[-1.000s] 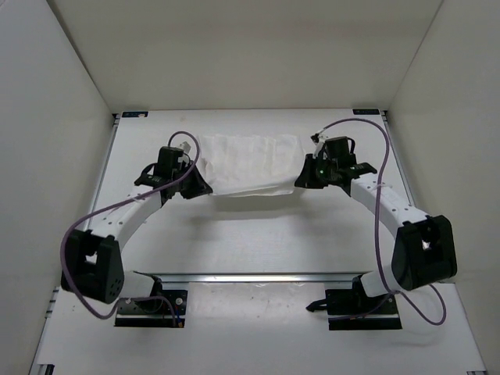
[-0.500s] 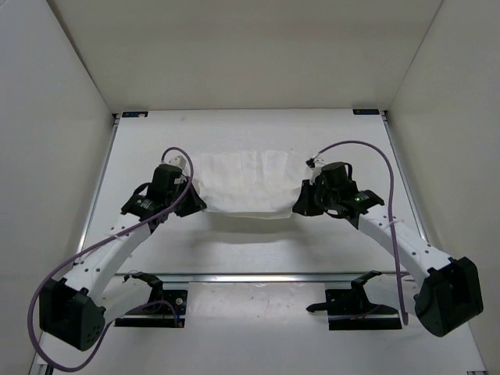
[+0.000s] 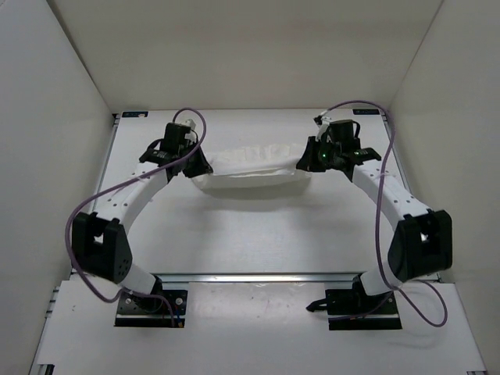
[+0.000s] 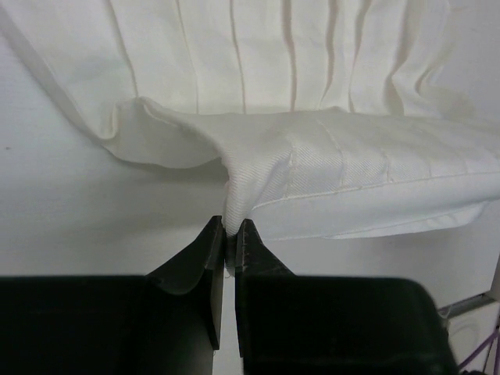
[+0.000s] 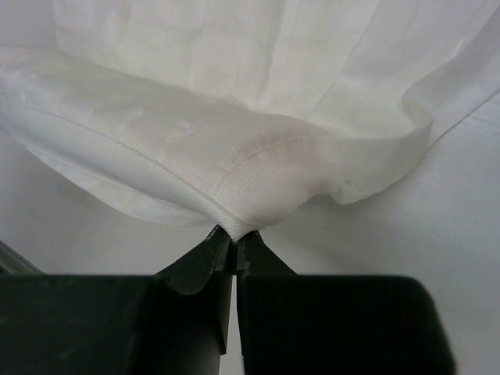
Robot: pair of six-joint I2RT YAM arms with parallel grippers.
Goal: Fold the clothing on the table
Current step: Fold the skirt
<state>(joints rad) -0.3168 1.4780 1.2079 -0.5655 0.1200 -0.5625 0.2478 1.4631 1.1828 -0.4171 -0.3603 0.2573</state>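
The left pincer is clamped on the left corner of the white garment; the right pincer pinches its right corner. The plain cloth is held up between them over the far middle of the bench.

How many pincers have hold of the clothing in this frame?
2. The left pincer is clamped on the left end of the clothing; the right pincer is clamped on its right end.

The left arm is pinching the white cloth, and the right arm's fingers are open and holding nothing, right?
Not quite. The right fingers are shut on the clothing too, pinching a fold of it, as the right wrist view shows. The left fingers do pinch it, as you said.
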